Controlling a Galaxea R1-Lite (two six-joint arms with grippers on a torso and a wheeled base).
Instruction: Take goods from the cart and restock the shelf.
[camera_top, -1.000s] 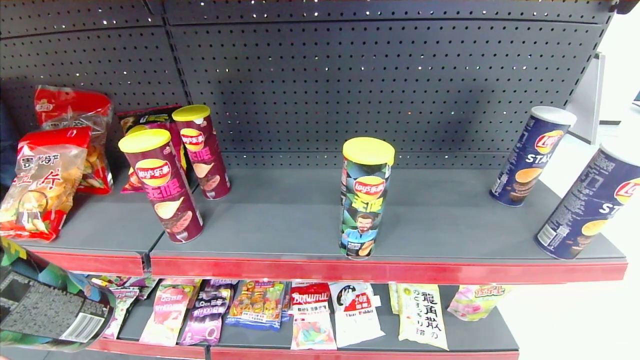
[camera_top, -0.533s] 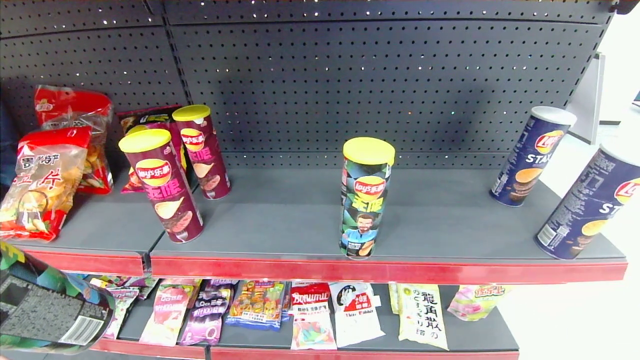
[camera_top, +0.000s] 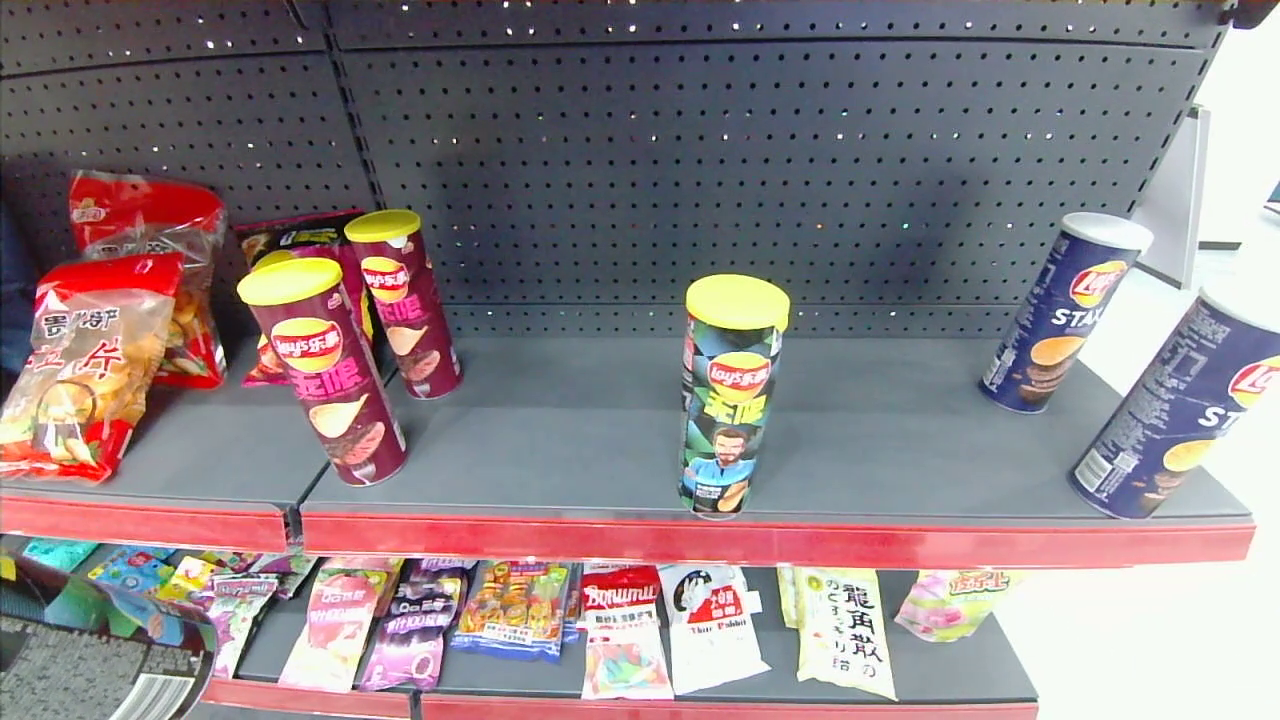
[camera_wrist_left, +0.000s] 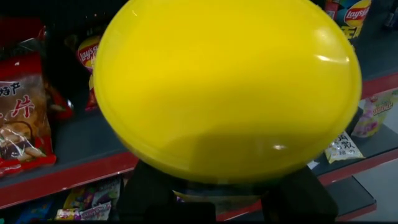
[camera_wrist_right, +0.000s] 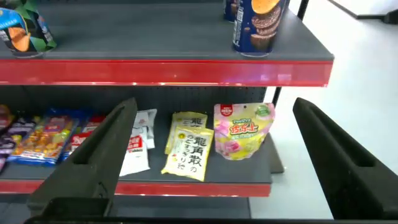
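Yellow-lidded can (camera_wrist_left: 227, 87): clamped in the left gripper (camera_wrist_left: 217, 202), low on the left, below the red shelf lip (camera_top: 770, 540).
Axis: lid end faces the wrist camera; tilt hard to call.
Right gripper (camera_wrist_right: 214, 109): spread wide, holding nothing.
Room: bare deck (camera_top: 560, 430) between maroon can (camera_top: 325, 370) and green can (camera_top: 732, 395). I'd say it must clear the lip first.

The shelf (camera_top: 600, 430) was matt, its edge strip (camera_top: 770, 545) glossy. The back panel (camera_top: 750, 170) looked like perforated metal. The nearest can (camera_top: 90, 670) had a smooth, shiny plastic lid (camera_wrist_left: 227, 87); the bags (camera_top: 90, 370) were crinkled glossy film.
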